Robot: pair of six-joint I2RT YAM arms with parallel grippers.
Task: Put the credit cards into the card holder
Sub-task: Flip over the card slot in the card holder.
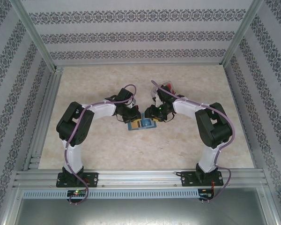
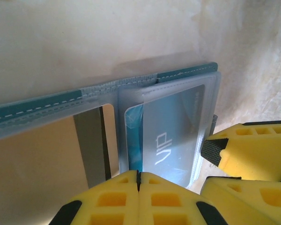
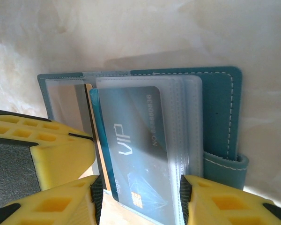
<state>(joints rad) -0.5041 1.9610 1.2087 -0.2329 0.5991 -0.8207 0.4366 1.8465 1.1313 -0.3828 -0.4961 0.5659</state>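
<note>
Spanning the walled cell, the pale marbled table (image 1: 107,150) carries both arms at its 6 o'clock edge. The left arm (image 1: 77,124) bends in from 9 o'clock and the right arm (image 1: 210,124) from 3 o'clock, and they meet at the table's middle. The card holder (image 1: 141,124) lies there, open and flat, with its teal cover down and its clear pockets facing up.

In the left wrist view, the left gripper (image 2: 138,180) sits at the holder's 6 o'clock edge. Its yellow fingers are pressed together along a thin seam. Whether a pocket flap is pinched between them cannot be told.

In the right wrist view, the right gripper (image 3: 140,187) is part open over the blue card (image 3: 131,136), with one pad beyond each long edge. The card's 12 o'clock end sits under the clear sleeves of the holder's right half, and its chip end is at 6 o'clock. The orange-yellow card (image 2: 33,164) lies in the other pocket, at 9 o'clock of the blue one.
</note>
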